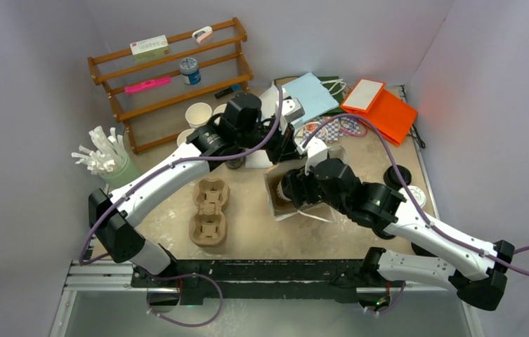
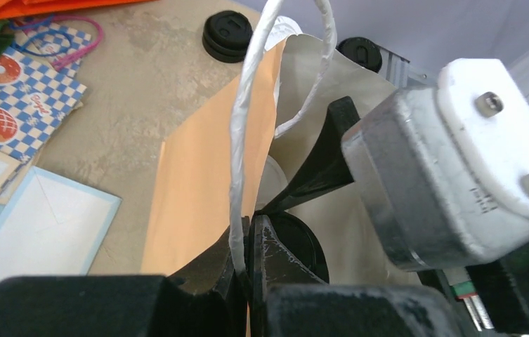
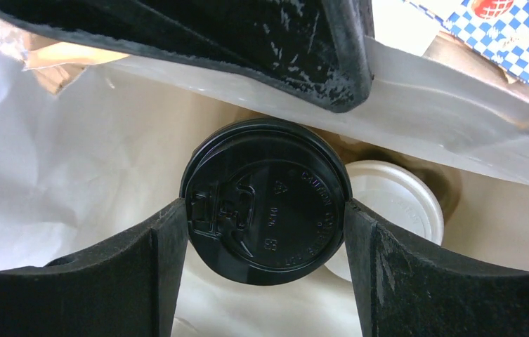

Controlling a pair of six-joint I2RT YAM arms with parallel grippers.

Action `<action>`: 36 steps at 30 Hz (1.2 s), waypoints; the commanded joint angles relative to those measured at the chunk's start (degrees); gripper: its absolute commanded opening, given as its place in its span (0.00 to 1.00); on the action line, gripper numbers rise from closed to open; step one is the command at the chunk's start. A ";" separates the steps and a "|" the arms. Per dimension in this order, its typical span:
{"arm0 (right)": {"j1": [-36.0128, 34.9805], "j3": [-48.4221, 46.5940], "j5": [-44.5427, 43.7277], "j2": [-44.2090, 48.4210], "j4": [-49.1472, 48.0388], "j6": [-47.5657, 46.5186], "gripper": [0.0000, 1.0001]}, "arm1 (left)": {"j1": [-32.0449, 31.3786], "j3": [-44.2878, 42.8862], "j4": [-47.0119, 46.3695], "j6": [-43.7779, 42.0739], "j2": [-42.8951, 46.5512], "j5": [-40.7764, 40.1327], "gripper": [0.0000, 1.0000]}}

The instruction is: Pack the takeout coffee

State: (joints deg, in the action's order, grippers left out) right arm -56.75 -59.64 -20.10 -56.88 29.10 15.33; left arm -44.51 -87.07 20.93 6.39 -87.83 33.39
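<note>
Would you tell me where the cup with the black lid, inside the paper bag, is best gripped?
At the round black plastic lid, jaws on opposite rim edges, coming down at a slant: it faces up inside the white-lined paper bag, whose walls block any sideways approach.

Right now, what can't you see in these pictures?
- Right wrist view: anything under the black lid, which covers it.
- Right wrist view: part of the white lid, behind the black one.
- Top view: inside the paper bag, covered by the right gripper.
</note>
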 commanded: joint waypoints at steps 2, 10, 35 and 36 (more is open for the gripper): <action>-1.26 3.34 -3.47 2.47 -3.18 0.58 0.51 | -3.23 -2.17 2.89 -2.23 2.16 -3.43 0.00; -2.62 8.12 -4.19 3.64 -8.86 -0.84 0.51 | -6.35 -5.30 6.77 -3.76 1.26 -11.17 0.00; -10.40 16.61 -10.26 3.81 -16.32 -0.47 0.52 | -6.57 3.57 -2.87 3.92 7.61 -14.21 0.00; -10.41 16.76 -10.69 3.71 -16.30 -0.62 0.52 | -6.60 3.83 -3.19 3.95 7.80 -14.15 0.00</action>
State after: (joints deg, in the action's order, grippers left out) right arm -66.50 -43.81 -27.57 -53.91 15.11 15.11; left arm -50.83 -83.85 23.20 9.47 -83.37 19.88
